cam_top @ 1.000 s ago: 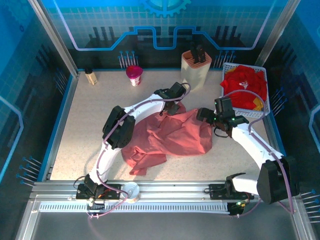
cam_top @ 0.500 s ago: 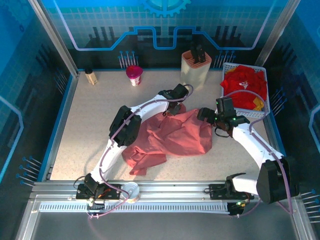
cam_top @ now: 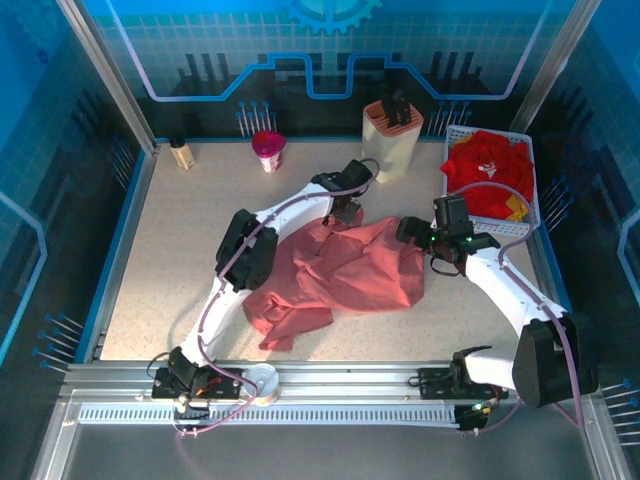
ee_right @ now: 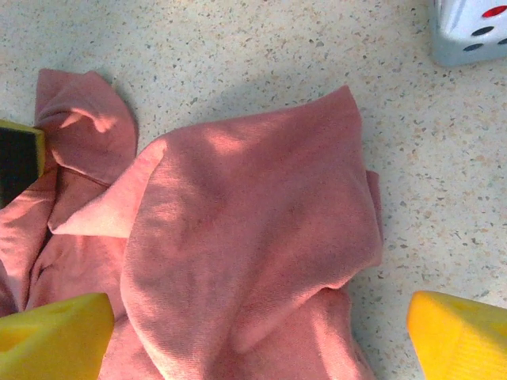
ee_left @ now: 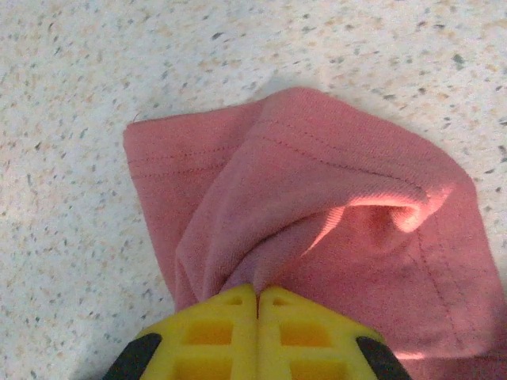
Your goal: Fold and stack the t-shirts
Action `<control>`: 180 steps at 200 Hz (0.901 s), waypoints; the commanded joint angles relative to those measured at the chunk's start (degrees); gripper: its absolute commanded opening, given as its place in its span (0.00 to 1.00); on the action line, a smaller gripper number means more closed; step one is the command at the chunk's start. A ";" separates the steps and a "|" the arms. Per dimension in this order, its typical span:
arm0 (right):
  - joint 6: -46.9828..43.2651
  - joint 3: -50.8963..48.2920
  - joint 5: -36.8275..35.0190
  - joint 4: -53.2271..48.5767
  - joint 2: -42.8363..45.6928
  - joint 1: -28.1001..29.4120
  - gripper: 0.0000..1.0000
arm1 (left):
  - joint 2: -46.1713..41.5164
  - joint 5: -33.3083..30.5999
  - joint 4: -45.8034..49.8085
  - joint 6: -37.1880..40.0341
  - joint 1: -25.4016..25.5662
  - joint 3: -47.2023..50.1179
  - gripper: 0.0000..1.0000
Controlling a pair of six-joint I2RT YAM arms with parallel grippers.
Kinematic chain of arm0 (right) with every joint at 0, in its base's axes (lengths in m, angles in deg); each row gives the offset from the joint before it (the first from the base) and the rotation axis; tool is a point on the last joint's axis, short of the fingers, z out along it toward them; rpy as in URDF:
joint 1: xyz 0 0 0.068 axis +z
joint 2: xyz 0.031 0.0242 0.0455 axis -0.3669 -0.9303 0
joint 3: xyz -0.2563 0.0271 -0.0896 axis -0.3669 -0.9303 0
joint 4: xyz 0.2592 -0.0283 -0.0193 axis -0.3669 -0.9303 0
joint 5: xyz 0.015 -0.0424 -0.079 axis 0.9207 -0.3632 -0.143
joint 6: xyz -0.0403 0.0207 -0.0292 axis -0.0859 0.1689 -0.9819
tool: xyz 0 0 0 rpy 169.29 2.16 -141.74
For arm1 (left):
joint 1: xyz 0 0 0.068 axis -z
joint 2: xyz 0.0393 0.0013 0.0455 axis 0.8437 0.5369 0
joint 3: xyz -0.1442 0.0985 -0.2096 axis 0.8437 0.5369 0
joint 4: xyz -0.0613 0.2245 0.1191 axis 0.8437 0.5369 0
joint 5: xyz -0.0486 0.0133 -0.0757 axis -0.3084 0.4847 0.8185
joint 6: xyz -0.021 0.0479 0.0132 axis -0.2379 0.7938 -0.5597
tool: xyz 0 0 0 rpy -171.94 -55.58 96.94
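Table (cam_top: 170, 250): speckled beige top, one, carrying everything below.

Arms: two. The left arm arcs from its base at the near left edge out to the far middle of the table, wrist bent down. The left gripper (cam_top: 345, 208) sits on the far edge of the cloth. The right arm bends in from the near right. The right gripper (cam_top: 446, 260) hangs low over the right side of the same cloth.

Salmon-pink t-shirt (cam_top: 345, 275): one, crumpled mid-table between the two grippers, unfolded.

White mesh basket (cam_top: 535, 190): one, far right corner. It holds a heap of red t-shirts (cam_top: 485, 165) with a bit of yellow (cam_top: 515, 210). Count within the heap cannot be told.

Knife block (cam_top: 392, 135): one, far edge, left of the basket. Pink cup (cam_top: 268, 150): one. Small bottle (cam_top: 181, 153): one, far left.

Left wrist view adds the pinch. The yellow fingers (ee_left: 214, 332) are pressed together on a fold of the pink hem, with stitching visible. Right wrist view adds the jaws spread wide, one yellow fingertip (ee_right: 55, 332) over cloth and the other over bare table, grasping nothing. A basket corner (ee_right: 471, 32) sits at the upper right.
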 commanded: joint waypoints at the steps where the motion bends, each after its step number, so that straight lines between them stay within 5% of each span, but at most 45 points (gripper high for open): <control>1: -0.40 -0.05 0.72 1.19 -1.05 -0.97 0.96 | -7.04 5.00 0.99 -4.32 -2.75 2.39 0.00; 89: -0.07 -0.42 1.81 1.25 -2.04 -1.05 0.94 | -21.15 28.11 -3.74 -14.59 -18.54 18.37 0.00; 146: -0.55 0.01 1.85 0.61 -2.86 -1.04 0.94 | -21.11 20.98 -3.46 -15.52 -25.23 19.74 0.05; 180: -1.22 0.81 -0.24 -2.64 -4.94 -1.09 0.94 | -21.44 16.66 0.40 -17.40 -25.91 18.07 0.33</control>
